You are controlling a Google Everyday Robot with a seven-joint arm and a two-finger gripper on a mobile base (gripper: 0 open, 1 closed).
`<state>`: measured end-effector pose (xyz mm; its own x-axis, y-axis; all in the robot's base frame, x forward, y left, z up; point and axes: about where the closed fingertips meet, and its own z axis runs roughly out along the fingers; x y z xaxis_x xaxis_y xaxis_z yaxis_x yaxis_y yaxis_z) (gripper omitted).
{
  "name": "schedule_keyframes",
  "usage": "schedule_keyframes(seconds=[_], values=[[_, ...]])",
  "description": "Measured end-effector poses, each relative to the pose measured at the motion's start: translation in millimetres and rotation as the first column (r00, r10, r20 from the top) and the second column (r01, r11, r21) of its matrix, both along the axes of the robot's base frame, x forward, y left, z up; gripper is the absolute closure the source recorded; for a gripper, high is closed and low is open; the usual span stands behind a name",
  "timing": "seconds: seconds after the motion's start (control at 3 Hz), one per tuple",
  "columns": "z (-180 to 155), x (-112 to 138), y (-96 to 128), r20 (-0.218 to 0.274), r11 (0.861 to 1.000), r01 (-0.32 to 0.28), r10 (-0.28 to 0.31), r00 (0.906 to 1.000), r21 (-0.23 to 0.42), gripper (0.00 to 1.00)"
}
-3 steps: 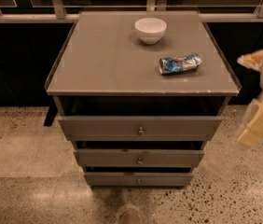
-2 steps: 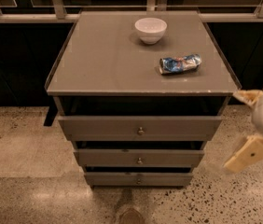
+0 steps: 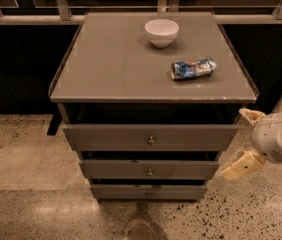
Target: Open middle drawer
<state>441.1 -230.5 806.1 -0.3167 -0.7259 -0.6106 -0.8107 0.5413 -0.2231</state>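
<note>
Middle drawer [image 3: 181,169] looks closed, knob [image 3: 149,172] untouched. Gripper [image 3: 237,143] hangs below the worktop's [image 3: 121,69] front-right corner, fingers [image 3: 241,165] spread, grasping nothing. Probably staged sideways for the knob approach.

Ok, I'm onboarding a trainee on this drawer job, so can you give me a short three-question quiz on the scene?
1. True or false: the gripper, right of the cabinet, has its jaws shut.
2. What lies on the cabinet near the white bowl? A) crumpled blue packet B) mug C) sponge
3. Fill in: the middle drawer has one round ____ at its centre.
Key: 1 false; 2 A; 3 knob.
</note>
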Motion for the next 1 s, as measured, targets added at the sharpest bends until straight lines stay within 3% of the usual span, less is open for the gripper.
schedule_keyframes(seconds=[0.33,0.67,1.0], values=[[8,-12,3,0.036,1.0,-0.004,0.004,0.9994,-0.018,0.0],[-36,-33,2,0.043,0.998,0.044,-0.046,0.998,0.051,0.0],[-95,-37,-10,0.049,0.98,0.154,-0.162,0.9856,0.129,0.0]])
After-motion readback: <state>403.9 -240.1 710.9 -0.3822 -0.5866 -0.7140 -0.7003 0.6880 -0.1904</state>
